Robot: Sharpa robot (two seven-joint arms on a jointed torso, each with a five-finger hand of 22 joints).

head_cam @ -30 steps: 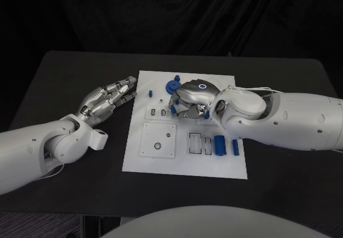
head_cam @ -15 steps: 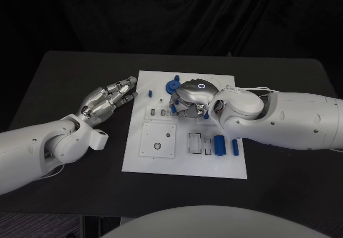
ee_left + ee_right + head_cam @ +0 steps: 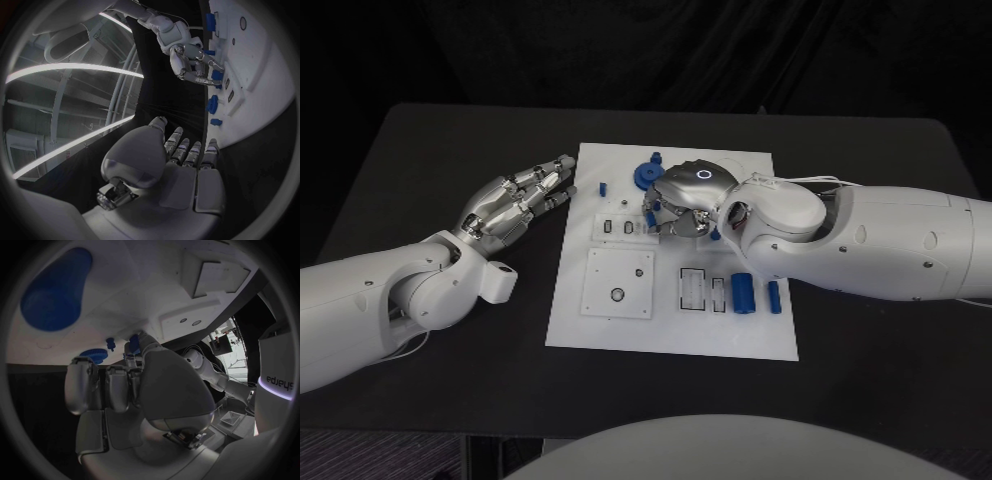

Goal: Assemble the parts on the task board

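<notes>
On the task board (image 3: 672, 330), the right hand (image 3: 684, 197) curls over a small blue part (image 3: 651, 219), grip unclear, which likely is light, rigid and best pinched at its sides, while the left hand (image 3: 516, 200) rests open beside it.

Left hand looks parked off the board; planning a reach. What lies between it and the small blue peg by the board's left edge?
Head view: bare table and board; left hand, peg.

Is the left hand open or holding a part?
Open. The left hand lies beside the task board with fingers extended and apart, nothing in them; its wrist view agrees.
</notes>
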